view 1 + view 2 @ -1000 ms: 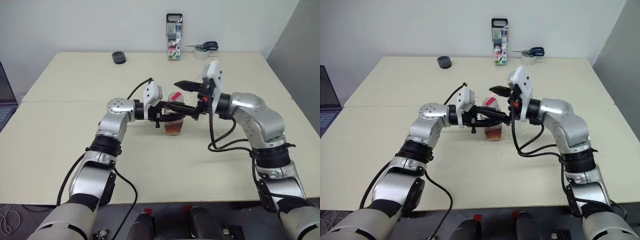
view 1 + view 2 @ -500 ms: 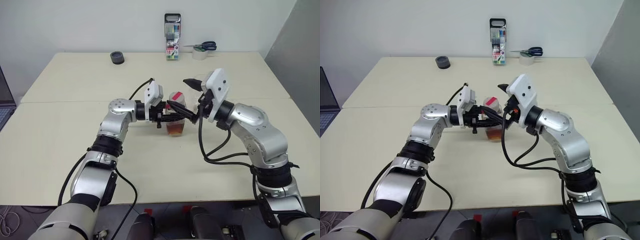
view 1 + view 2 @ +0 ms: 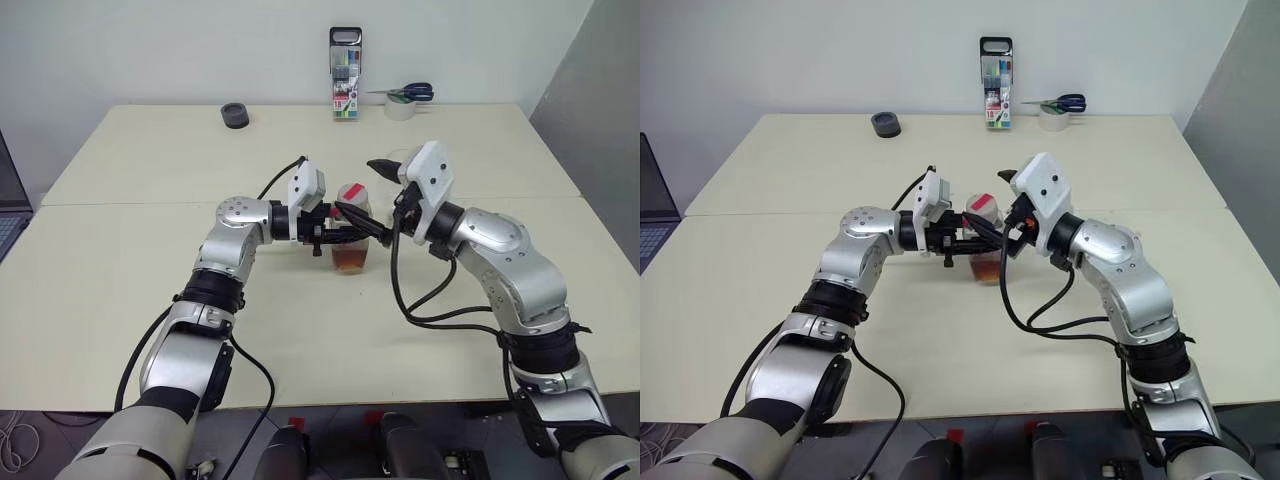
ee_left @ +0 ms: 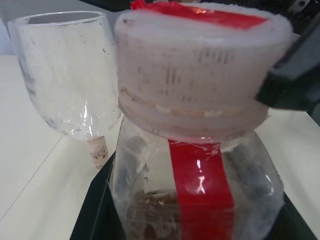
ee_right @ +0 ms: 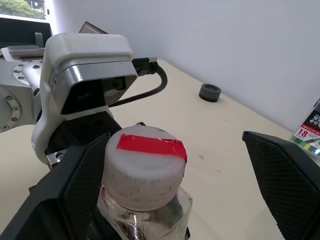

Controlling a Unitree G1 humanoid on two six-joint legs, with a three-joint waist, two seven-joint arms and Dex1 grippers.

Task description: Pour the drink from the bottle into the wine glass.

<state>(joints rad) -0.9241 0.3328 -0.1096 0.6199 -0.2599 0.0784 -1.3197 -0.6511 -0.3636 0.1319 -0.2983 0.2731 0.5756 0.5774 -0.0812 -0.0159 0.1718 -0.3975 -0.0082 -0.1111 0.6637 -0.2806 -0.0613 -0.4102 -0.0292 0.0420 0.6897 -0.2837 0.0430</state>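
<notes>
The bottle [image 5: 142, 185], still capped, stands mid-tabletop [image 3: 150, 290] clenched in the left claw [image 3: 345, 228], the wine glass [image 4: 65, 75] just beside it. The right claw [image 5: 175, 185] straddles the cap [image 5: 145, 170], spread wide. A skewed twist could tip the bottle into the glass.

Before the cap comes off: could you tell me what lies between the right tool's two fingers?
In the right wrist view, the bottle's white cap lies between the right tool's open fingers.

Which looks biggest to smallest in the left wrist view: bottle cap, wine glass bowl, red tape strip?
1. Bottle cap, though it sits nearest the camera.
2. Wine glass bowl, farther back, so its rank is unsure.
3. Red tape strip.
</notes>
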